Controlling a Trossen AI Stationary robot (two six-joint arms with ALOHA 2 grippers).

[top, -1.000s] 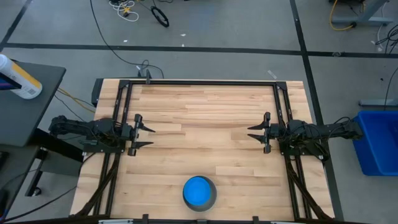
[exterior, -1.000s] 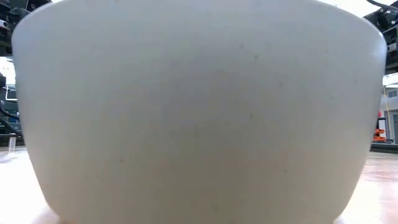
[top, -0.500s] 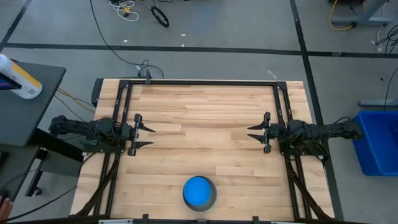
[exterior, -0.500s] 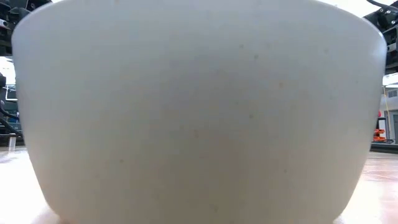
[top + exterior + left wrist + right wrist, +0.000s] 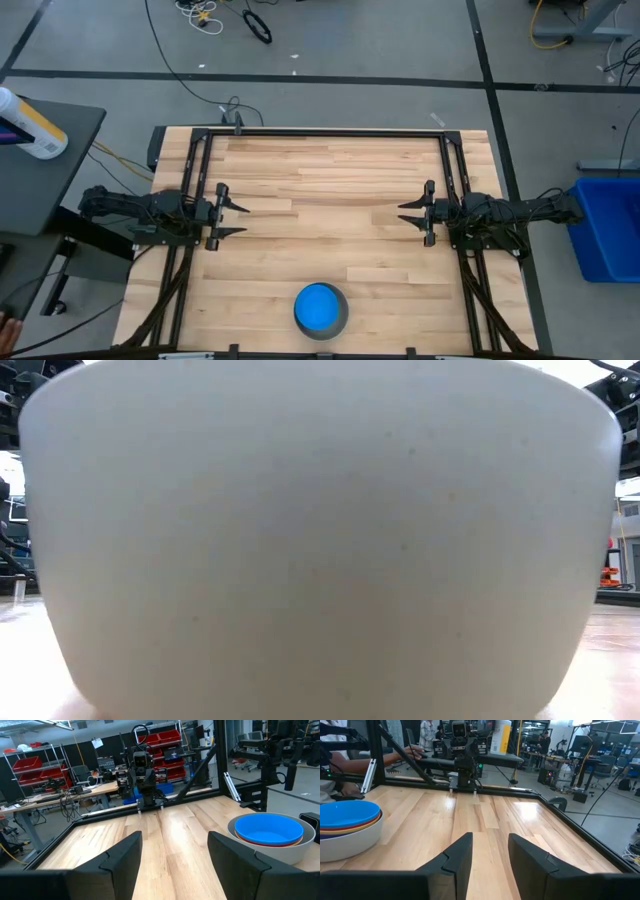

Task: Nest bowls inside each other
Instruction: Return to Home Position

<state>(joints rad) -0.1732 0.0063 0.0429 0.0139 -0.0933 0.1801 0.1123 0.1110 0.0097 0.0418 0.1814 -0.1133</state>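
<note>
The bowls stand nested in one stack (image 5: 321, 309) at the middle of the table's near edge. The light blue bowl (image 5: 268, 827) is on top, red (image 5: 270, 842) and yellow (image 5: 350, 826) rims show under it, and the pale grey bowl (image 5: 320, 540) is outermost, resting on its base. It fills the low view. My left gripper (image 5: 240, 220) hovers open at the table's left side and my right gripper (image 5: 403, 215) open at the right side. Both point level toward each other, far from the stack, with nothing between the fingers.
A black frame (image 5: 330, 133) borders the wooden table. A blue bin (image 5: 605, 225) stands off the right edge, and a side table with a bottle (image 5: 30, 125) off the left. A person's arm (image 5: 350, 765) shows beyond the table's left side.
</note>
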